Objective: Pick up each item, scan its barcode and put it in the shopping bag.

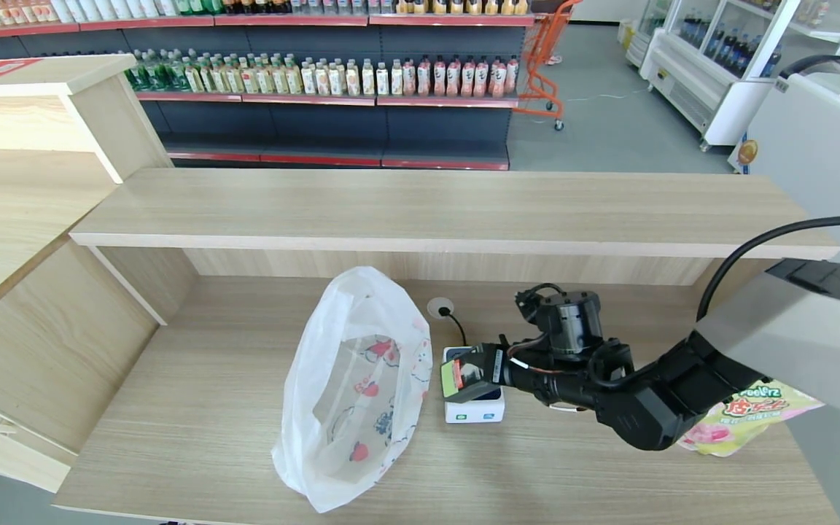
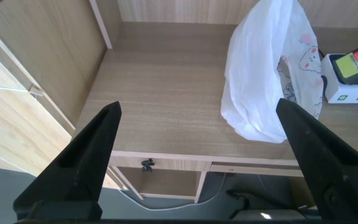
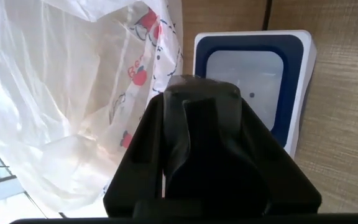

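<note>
A white plastic shopping bag with cartoon prints stands open on the wooden counter. Just right of it sits a white scanner with a blue top. My right gripper is shut on a small green-and-red pack, holding it above the scanner beside the bag's mouth. The right wrist view has the shut gripper over the scanner with the bag alongside. My left gripper hangs open, with nothing in it, above the counter's front edge, with the bag and the pack farther off.
A pink-and-green snack pouch lies at the counter's right end, partly under my right arm. A cable plug sits behind the scanner. A raised ledge runs along the back and a wooden side wall closes the left.
</note>
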Tool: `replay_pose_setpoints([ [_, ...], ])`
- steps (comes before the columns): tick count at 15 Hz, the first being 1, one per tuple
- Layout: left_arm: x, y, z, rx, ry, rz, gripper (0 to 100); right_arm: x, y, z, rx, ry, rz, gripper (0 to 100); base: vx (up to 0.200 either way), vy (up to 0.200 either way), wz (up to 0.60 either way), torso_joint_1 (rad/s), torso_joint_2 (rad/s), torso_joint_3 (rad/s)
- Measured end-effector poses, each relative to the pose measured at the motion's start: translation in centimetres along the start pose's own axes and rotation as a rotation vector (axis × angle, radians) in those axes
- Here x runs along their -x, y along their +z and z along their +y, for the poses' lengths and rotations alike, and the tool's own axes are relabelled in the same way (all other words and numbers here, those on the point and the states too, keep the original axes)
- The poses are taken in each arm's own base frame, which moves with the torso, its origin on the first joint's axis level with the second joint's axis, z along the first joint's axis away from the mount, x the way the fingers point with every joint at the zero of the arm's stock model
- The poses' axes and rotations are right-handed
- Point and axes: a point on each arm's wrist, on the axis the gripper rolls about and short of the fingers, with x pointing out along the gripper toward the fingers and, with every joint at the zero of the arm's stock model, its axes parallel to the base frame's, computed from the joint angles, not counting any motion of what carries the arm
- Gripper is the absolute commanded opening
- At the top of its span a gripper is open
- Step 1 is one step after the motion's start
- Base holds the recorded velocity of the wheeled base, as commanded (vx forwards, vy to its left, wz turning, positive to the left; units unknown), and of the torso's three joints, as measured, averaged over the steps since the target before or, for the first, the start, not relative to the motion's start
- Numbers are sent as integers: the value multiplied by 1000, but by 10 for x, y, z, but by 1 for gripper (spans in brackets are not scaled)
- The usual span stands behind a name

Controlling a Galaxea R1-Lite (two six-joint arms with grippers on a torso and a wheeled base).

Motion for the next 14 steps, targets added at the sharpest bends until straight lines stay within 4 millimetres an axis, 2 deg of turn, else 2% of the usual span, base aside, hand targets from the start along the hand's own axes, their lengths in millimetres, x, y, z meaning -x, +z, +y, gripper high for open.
replay_pose_setpoints([
  [5,0,0,0,0,0,0,100,-1,0,-2,-10,-16,-7,0,0,0,0,0,0,0],
  [8,0,0,0,0,0,0,100,14,12,3,-74,-12,-39,0,0,0,0,0,0,0],
  [11,0,0,0,0,0,0,100,47,28,10,-101,7,-98,0,0,0,0,0,0,0],
  [14,0,0,0,0,0,0,100,100,36,12,41,-8,-157,0,0,0,0,0,0,0],
])
